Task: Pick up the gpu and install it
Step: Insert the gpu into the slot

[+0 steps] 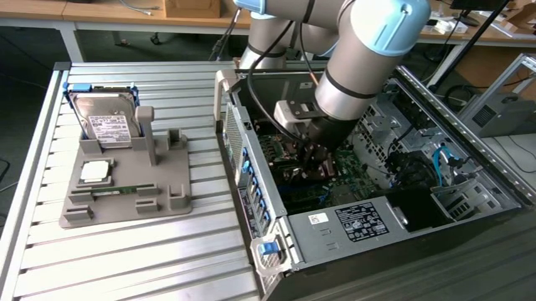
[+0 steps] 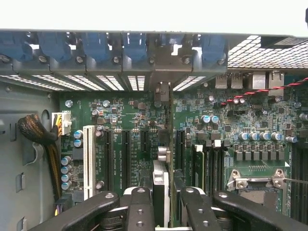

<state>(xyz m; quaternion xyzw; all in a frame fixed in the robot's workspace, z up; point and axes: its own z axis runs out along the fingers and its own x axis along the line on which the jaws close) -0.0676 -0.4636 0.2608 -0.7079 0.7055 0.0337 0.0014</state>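
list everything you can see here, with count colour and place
open computer case: one, grey metal, lying on the slatted table toward the exterior view's right
green motherboard: one, inside the case
thin dark gpu card: one, edge-on with a silver end bracket, standing upright over the motherboard slots, between the gripper fingers
white expansion slot: one, on the motherboard
grey parts holder tray: one, on the table at the exterior view's left
silver hard drive with white label: one, standing in the tray
small green memory stick: one, lying in the tray
square silver processor chip: one, in the tray
gripper: one, black, shut on the gpu card, inside the case
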